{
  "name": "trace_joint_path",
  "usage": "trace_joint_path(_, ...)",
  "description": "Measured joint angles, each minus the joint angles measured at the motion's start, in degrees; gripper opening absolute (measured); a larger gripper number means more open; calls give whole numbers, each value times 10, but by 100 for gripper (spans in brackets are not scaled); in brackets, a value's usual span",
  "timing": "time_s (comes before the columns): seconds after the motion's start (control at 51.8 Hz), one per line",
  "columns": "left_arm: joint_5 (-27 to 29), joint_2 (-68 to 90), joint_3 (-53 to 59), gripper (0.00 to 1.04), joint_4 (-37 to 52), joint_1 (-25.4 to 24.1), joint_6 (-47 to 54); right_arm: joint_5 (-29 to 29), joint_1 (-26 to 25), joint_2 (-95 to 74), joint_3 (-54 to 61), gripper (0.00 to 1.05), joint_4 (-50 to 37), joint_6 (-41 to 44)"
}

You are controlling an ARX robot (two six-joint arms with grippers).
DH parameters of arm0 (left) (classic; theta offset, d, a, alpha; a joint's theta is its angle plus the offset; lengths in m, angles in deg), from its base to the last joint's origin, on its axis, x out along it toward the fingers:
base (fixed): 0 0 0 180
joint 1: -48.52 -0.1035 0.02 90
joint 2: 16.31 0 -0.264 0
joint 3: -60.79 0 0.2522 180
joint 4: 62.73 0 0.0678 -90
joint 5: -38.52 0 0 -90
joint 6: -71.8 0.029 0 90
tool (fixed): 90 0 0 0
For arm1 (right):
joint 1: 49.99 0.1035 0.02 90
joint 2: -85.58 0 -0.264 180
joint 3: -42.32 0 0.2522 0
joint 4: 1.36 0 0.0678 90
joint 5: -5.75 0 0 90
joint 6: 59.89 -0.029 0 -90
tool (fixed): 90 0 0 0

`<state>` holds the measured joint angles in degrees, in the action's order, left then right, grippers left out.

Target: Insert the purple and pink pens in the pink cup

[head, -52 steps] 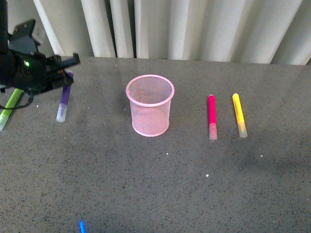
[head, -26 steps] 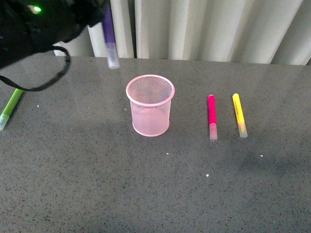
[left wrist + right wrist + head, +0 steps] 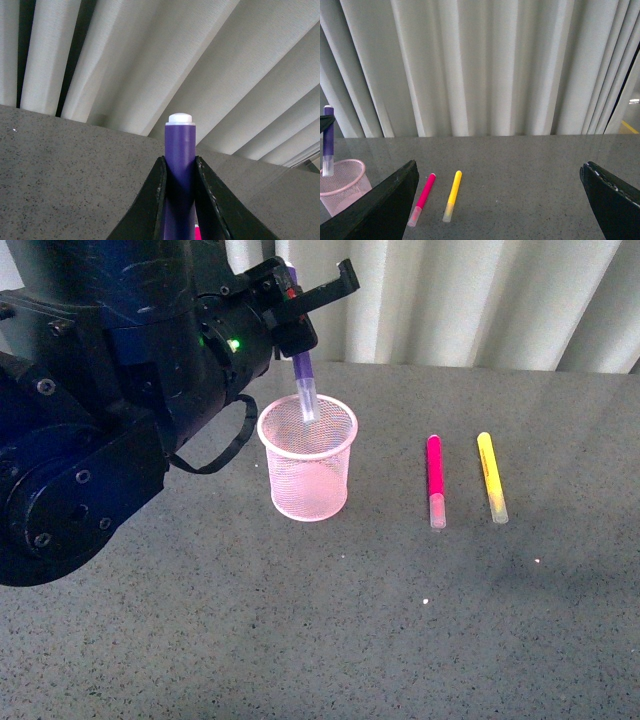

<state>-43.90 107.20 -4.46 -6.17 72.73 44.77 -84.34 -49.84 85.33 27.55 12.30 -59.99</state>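
My left gripper (image 3: 300,312) is shut on the purple pen (image 3: 303,375) and holds it upright, clear cap down, with the cap tip just inside the mouth of the pink cup (image 3: 308,470). In the left wrist view the purple pen (image 3: 179,165) stands clamped between the two black fingers (image 3: 150,205). The pink pen (image 3: 435,480) lies on the table to the right of the cup, clear cap toward me. In the right wrist view the cup (image 3: 340,185), the purple pen (image 3: 327,140) and the pink pen (image 3: 422,197) show. My right gripper (image 3: 500,200) is open and empty.
A yellow marker (image 3: 491,476) lies just right of the pink pen, parallel to it; it also shows in the right wrist view (image 3: 452,195). The grey speckled table (image 3: 400,620) ends at white curtains (image 3: 450,300) at the back. The left arm's bulk covers the table's left part.
My left arm has carried the purple pen from the table at the left up and rightward. The pen now hangs over the cup with its cap dipping into the mouth.
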Motion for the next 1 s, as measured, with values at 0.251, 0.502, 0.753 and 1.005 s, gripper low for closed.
trace_joint_path(0.251,14,25,-21,13,-6,7,-8,0,0,0,0,98,0,0)
trace_joint_path(0.502,17,39,-29,13,-10,13,-24,0,0,0,0,98,0,0)
trace_joint_path(0.753,8,39,-20,34,-21,18,-46,0,0,0,0,98,0,0)
trace_joint_path(1.005,-8,3,2,75,-59,16,-47,0,0,0,0,98,0,0)
